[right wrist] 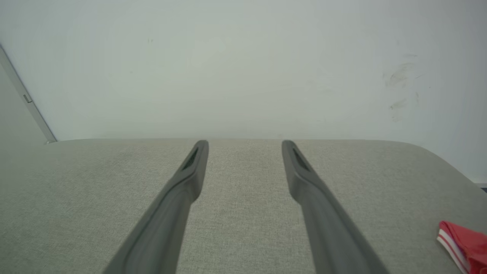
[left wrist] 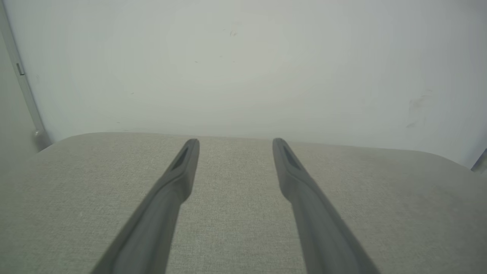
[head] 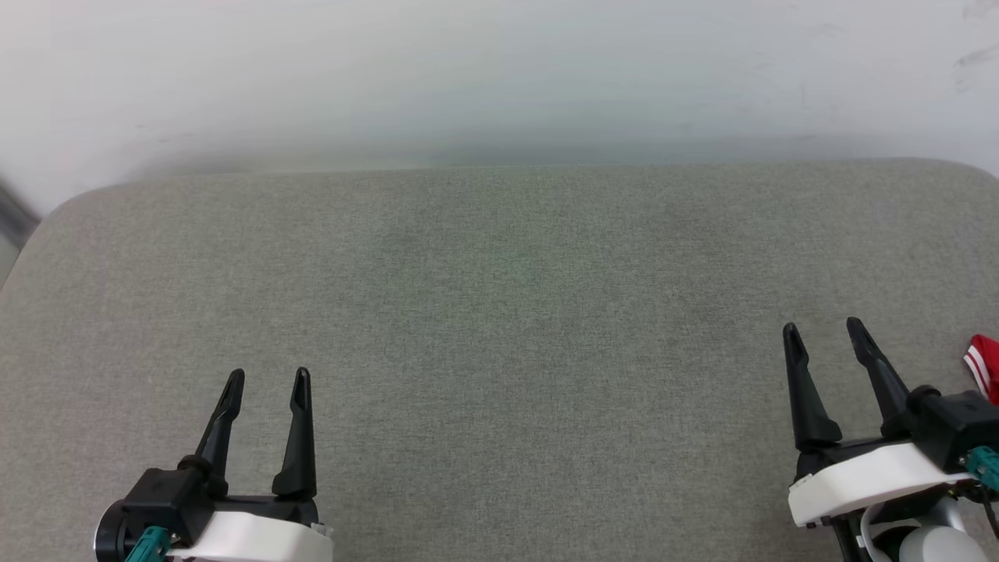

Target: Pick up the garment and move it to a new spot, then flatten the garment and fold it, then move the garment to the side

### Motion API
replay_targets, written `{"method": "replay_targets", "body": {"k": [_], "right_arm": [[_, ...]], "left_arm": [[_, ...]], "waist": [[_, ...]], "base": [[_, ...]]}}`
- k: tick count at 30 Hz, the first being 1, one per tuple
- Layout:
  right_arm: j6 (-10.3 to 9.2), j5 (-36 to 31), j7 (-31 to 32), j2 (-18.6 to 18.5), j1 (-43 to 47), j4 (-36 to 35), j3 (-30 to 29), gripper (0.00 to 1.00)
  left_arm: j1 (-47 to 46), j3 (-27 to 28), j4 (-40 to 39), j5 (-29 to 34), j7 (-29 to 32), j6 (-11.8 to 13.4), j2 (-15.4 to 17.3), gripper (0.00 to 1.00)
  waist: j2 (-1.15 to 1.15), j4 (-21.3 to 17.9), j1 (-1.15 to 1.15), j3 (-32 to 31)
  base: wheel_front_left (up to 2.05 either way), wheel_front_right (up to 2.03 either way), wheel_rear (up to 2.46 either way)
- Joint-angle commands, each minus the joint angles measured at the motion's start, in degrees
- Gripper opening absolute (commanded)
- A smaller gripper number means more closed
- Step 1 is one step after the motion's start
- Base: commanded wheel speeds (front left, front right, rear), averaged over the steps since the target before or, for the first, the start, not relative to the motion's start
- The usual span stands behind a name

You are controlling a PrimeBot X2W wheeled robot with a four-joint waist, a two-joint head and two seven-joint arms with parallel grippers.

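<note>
Left gripper [head: 268, 379] lower left, right gripper [head: 823, 330] lower right, both spread wide, empty, above the grey cushion [head: 499, 297]. Red garment [head: 985, 365] pokes in at right edge, striped trim showing.

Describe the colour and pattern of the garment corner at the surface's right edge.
Red with white-striped trim; the garment shows best in the right wrist view.

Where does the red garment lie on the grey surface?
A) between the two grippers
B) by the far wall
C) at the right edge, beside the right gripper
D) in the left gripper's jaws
C: a striped corner of the garment shows at the right edge, just right of the open right gripper.
</note>
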Motion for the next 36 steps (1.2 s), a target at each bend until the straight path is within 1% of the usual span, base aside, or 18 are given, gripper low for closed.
{"method": "replay_targets", "body": {"k": [1,15,16,20,36], "right_arm": [[-0.04,-0.15,-0.31,0.25,-0.59,0.14,0.07,1.00],[-0.04,-0.74,-0.26,0.33,-0.10,-0.17,0.88,1.00],[-0.04,-0.35,-0.01,0.35,-0.17,-0.11,0.78,0.00],[0.00,0.02,-0.15,0.22,0.69,1.65,0.84,0.00],[0.00,17.97,2.42,0.19,-0.38,4.18,-0.03,0.00]], "left_arm": [[-0.13,0.01,-0.11,-0.01,-0.12,-0.21,-0.07,1.00],[0.38,0.54,-0.84,-1.14,-0.12,-0.29,-0.68,1.00],[0.18,0.70,-0.90,-1.45,0.12,-0.35,-0.70,0.00],[0.42,0.18,0.76,-1.81,0.11,-0.25,-0.87,0.00],[-1.78,-0.01,3.87,-19.60,3.78,-0.21,0.03,0.00]], "waist": [[0.00,-0.06,0.00,0.04],[0.00,-0.08,0.00,-0.32],[0.00,-0.04,0.00,-0.30],[0.00,-0.07,0.00,-0.33],[0.00,-0.19,0.00,-0.70]], "base": [[0.00,0.00,0.00],[0.00,0.00,0.00],[0.00,0.00,0.00],[0.00,0.00,0.00],[0.00,0.00,0.00]]}}
